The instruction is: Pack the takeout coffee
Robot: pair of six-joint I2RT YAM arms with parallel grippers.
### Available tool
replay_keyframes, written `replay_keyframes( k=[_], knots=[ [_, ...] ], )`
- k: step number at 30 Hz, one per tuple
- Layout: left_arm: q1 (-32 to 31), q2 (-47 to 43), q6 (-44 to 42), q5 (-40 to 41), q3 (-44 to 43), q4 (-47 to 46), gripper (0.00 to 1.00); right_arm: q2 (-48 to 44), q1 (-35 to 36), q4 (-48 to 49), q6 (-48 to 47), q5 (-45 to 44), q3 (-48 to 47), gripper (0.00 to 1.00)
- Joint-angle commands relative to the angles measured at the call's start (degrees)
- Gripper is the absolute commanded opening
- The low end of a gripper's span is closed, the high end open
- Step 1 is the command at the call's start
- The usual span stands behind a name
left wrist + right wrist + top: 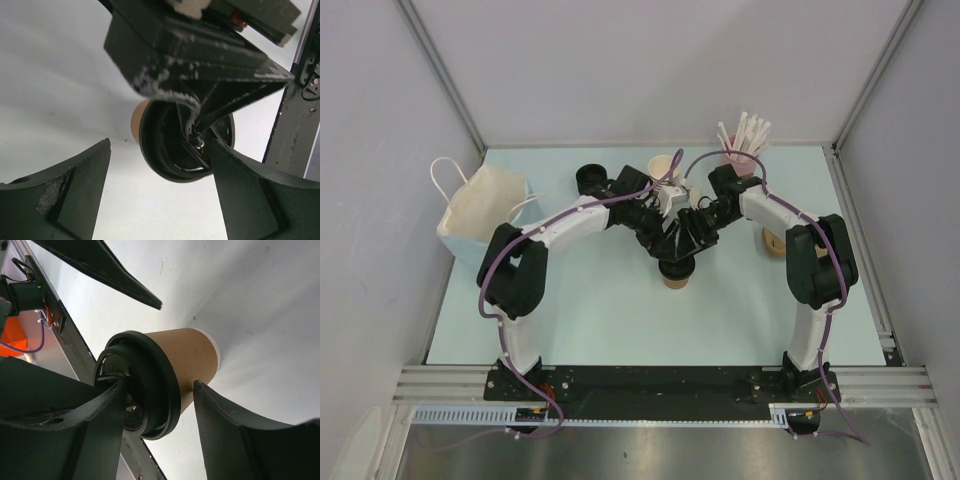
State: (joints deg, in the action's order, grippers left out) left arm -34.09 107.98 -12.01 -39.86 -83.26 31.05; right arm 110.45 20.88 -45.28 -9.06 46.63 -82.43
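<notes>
The takeout coffee (677, 277), a brown kraft cup with a black lid, stands upright mid-table. Both grippers meet right above it. My left gripper (664, 250) is open and holds nothing. In the left wrist view (161, 144) its fingers stand wide on either side of the black lid (170, 150). My right gripper (689, 247) is open over the cup. In the right wrist view (159, 383) one fingertip (112, 395) rests on the lid top (150, 375) and the other (210, 405) sits beside the brown cup wall (187, 355).
A white paper bag (480, 210) with handles stands at the left edge. A stack of black lids (590, 178) and a lidless paper cup (663, 167) stand at the back. A pink cup of white sticks (740, 150) is back right. A brown cup (773, 241) carrier sits behind the right arm.
</notes>
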Motion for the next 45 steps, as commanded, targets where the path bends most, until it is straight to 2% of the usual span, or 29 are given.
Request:
replay_keyframes(
  k=[1,6,12,16,26,34,38,43,45],
  knots=[
    [-0.98,1.61,-0.29,0.03,-2.69,-1.34,0.85,1.34,-0.67,1.77,-2.28,-5.15,-0.27,0.59],
    [-1.07,2.23,-1.17,4.17,-1.29,-2.39,0.82,1.25,-0.76,1.51,-2.45,-4.62,-0.27,0.58],
    [-1.07,3.02,-1.70,5.14,-1.11,-2.31,0.78,1.08,-1.02,1.51,-2.54,-4.36,-0.27,0.58],
    [-1.07,4.77,-1.96,5.75,-1.99,-1.08,0.72,0.55,-1.63,1.68,-2.37,-3.57,-0.27,0.59],
    [-1.95,6.53,-4.34,10.76,-2.60,1.82,0.66,-3.31,-7.34,0.10,-2.37,6.53,-1.76,0.68],
    [-2.65,7.15,-4.51,12.87,-2.69,2.09,0.60,-3.49,-7.26,-0.95,-2.72,11.11,-1.77,0.70],
    [-3.09,7.15,-4.95,13.92,-2.61,2.61,0.57,-1.83,-7.44,-0.52,-1.84,12.52,-1.59,0.67],
    [-3.27,6.80,-5.57,14.81,-2.52,3.14,0.56,0.81,-9.10,-0.16,-0.61,14.71,-1.59,0.55],
    [-3.36,6.89,-5.83,15.07,-2.34,3.40,0.55,1.69,-9.63,-0.16,-0.52,14.98,-1.41,0.53]
  ],
)
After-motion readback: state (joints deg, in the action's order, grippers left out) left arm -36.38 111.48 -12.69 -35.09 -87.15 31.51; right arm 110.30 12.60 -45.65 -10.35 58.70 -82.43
